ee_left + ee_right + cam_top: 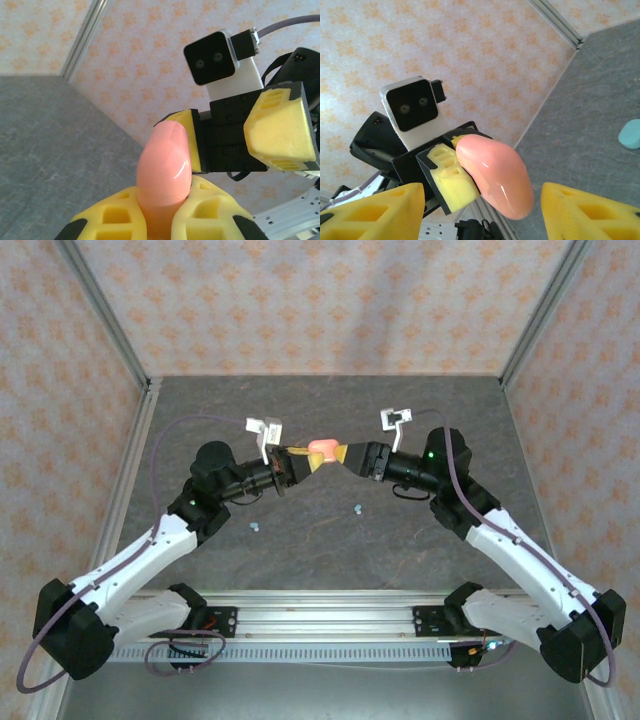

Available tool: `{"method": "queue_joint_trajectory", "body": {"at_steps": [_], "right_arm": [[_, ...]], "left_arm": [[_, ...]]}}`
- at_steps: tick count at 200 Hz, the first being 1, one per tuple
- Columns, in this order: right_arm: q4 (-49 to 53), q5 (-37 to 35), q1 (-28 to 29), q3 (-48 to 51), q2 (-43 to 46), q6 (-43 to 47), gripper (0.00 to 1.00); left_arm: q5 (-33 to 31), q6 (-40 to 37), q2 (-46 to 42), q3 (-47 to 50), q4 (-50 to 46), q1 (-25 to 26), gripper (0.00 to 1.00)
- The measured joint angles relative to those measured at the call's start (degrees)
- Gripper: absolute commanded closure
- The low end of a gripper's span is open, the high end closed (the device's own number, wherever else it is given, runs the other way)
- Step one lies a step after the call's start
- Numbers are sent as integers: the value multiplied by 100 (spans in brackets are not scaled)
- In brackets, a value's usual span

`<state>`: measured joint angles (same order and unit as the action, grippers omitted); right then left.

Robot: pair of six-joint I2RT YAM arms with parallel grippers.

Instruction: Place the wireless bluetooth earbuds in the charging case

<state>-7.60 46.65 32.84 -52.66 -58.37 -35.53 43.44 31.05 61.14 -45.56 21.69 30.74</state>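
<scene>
Nearest me, two arms rise from the near edge of the table, one pincer apiece. A little further in lie two earbuds, both light blue and too tiny to make out their shape. One sits toward the left edge, the other earbud nearer the middle, the pair well apart.

Beyond them, in the air over the middle of the table, is one case. It is salmon pink, smooth, glossy and pebble-shaped, with a faint seam at its tip. The left pincer is clenched on one end of it. The right pincer stands released, one pad just beside the case's tip, the other well apart.

The right wrist view catches a light blue rounded piece on the table, cut off at the edge; I can't tell what it is.
</scene>
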Motion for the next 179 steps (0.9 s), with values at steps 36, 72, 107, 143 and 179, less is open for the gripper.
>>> {"method": "queue_joint_trajectory", "body": {"at_steps": [36, 72, 107, 143, 179], "right_arm": [[-275, 103, 0, 0, -166, -87, 42], [-433, 146, 0, 9, -332, -216, 63], [-575, 140, -2, 70, -332, -236, 81], [-664, 166, 9, 81, -343, -234, 85], [-328, -129, 46, 76, -363, -170, 84]], "left_arm": [[249, 387, 160, -260, -24, 0, 100], [376, 625, 203, -348, -90, -4, 100], [398, 708, 205, -382, -197, -15, 100], [286, 479, 48, -466, -588, -24, 80], [-267, -232, -382, -466, -1419, 0, 43]]}}
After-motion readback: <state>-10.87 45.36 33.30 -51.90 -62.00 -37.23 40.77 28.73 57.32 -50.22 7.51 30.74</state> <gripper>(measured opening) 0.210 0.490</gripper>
